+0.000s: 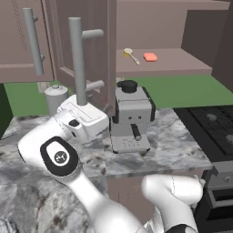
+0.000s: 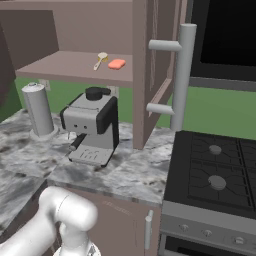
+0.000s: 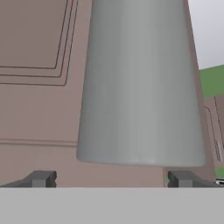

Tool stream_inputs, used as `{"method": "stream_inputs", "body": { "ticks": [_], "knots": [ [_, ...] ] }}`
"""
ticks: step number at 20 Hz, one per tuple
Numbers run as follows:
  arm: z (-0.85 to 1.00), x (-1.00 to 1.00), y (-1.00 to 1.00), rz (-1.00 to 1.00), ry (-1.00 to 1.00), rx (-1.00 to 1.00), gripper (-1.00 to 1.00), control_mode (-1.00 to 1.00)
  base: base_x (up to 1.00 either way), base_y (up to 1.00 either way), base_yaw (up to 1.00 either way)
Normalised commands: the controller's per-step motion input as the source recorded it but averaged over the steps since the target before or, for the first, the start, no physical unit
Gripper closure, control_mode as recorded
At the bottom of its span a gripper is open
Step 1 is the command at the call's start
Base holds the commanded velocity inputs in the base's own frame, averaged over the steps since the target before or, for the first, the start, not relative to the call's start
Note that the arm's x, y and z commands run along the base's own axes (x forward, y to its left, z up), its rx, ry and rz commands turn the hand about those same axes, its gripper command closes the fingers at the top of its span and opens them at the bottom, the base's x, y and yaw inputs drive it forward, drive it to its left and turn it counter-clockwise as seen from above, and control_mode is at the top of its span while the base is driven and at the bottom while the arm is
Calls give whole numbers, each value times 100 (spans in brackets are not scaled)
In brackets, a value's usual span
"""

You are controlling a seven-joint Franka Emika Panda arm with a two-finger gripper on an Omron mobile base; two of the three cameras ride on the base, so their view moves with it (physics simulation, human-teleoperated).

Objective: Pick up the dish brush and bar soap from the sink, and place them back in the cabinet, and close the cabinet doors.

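Observation:
The cabinet [image 1: 177, 63] stands open. On its shelf [image 2: 65, 67] lie the cream dish brush [image 1: 131, 56] [image 2: 100, 60] and, just right of it, the salmon bar soap [image 1: 150, 57] [image 2: 116, 64]. Both cabinet doors are swung out: the left one [image 1: 98, 50] with its silver bar handle [image 1: 77, 59], the right one [image 2: 150, 65] with its handle [image 2: 181, 75]. My gripper [image 3: 113, 178] [image 1: 83, 105] is open at the lower end of the left door's handle [image 3: 140, 83], which stands between the two fingertips, untouched. The sink is out of view.
A grey coffee machine [image 1: 132, 118] [image 2: 92, 125] stands on the marble counter [image 1: 182, 145] below the shelf. A metal canister [image 1: 55, 98] [image 2: 37, 110] is to its left. A black stove [image 2: 220, 170] lies to the right. A closed neighbouring door [image 1: 18, 41] is at the left.

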Motion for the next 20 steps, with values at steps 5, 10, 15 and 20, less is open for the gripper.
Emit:
{"method": "stream_inputs", "body": {
  "ticks": [5, 10, 15, 20],
  "knots": [
    [0, 49, -45, -1, 0, 0, -100, -100, 0, 0, 0],
    [0, 62, -30, -6, 0, 0, -100, -100, 0, 0, 0],
    [-3, 47, -44, 2, 0, 0, -100, -100, 0, 0, 0],
    [-3, 41, -54, 13, 0, 0, -100, -100, 0, 0, 0]
  ]
}}
